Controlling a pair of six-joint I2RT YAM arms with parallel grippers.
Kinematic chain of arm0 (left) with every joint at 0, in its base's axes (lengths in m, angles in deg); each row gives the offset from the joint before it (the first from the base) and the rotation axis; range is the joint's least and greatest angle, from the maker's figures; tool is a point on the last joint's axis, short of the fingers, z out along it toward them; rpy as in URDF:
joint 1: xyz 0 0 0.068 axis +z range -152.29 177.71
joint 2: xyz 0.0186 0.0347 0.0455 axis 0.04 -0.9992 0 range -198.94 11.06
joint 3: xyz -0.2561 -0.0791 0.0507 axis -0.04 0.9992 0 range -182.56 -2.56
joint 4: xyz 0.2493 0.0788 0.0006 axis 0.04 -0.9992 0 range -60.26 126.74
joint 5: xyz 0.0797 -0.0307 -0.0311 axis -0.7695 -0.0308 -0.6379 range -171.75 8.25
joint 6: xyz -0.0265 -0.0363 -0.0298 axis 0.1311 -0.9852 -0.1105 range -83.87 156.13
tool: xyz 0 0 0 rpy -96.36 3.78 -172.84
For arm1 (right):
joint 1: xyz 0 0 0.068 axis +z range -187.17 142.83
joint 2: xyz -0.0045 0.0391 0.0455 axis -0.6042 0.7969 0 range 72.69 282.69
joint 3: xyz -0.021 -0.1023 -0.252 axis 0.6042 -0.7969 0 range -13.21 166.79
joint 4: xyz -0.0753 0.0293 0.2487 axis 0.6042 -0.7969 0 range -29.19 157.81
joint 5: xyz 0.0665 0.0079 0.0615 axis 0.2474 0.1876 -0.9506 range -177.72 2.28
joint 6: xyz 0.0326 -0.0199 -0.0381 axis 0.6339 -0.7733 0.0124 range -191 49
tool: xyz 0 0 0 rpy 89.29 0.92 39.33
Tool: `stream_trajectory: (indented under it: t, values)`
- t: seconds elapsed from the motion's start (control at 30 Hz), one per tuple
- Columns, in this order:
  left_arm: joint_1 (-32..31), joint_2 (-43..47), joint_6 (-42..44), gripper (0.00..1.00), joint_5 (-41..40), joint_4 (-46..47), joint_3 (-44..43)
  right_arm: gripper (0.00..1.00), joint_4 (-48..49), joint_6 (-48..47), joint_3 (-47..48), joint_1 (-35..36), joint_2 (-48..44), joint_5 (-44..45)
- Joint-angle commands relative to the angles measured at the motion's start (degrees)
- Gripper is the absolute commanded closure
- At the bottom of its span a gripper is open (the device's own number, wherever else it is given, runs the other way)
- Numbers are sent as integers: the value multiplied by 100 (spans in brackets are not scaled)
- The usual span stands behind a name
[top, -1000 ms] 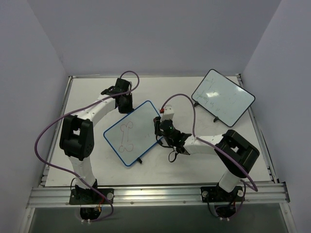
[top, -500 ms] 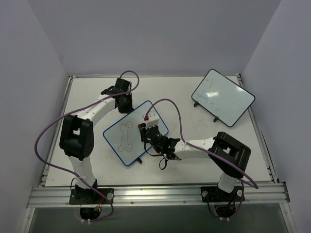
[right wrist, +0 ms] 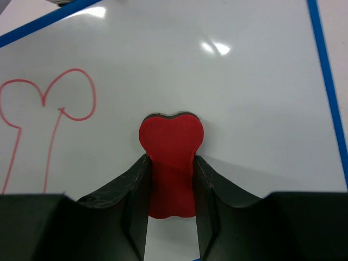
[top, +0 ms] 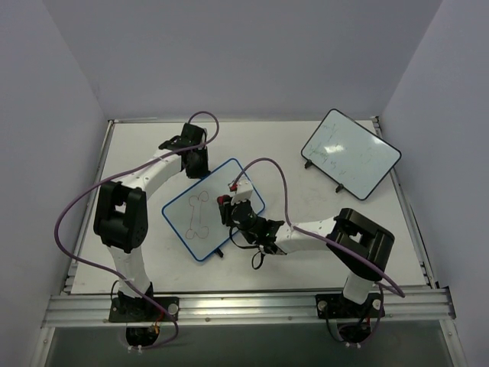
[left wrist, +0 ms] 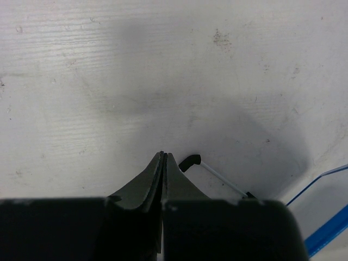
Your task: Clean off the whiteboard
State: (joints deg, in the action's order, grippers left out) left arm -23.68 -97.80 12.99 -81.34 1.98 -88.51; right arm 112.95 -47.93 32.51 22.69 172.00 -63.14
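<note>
Whiteboard (top: 218, 191), blue frame, sits tilted at mid tabletop (top: 267, 141), between both arms. Red bone-shaped drawing (top: 197, 215) on its left half. Right pincer (right wrist: 169, 163) clamped on red eraser (right wrist: 171, 141); eraser tip against board's right part, near drawing's knobbed end. Left pincer (left wrist: 163, 156) closed, empty, low over tabletop just off board's far corner. Black-framed board (top: 350, 153) well apart, far right.

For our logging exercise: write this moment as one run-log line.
right hand: shut on red eraser over whiteboard | red drawing: not yet erased | left hand: shut, empty
</note>
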Motion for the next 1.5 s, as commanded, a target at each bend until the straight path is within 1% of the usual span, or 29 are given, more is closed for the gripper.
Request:
stream_trajectory:
  t: [0.0,0.23,0.53,0.7,0.9,1.03,1.3,1.47]
  values:
    - [-85,163,37,95,171,49,26,78,-287,136,-431,-430,-8,100]
    - [-85,146,37,95,179,49,17,78,-296,154,-765,-791,-289,152]
    - [-85,163,46,95,179,40,26,78,-217,189,-1021,-1116,-386,109]
    - [-76,137,37,95,179,40,26,78,-190,172,-1091,-1160,-439,100]
    - [-85,146,37,95,171,57,26,78,-50,180,-1074,-1143,-404,-128]
    - [-76,146,37,95,171,57,35,78,3,198,-924,-932,-228,-173]
    - [-85,146,28,95,179,49,43,79,-181,189,-90,60,501,47]
    - [-94,154,28,95,179,66,52,79,-296,180,297,421,801,126]
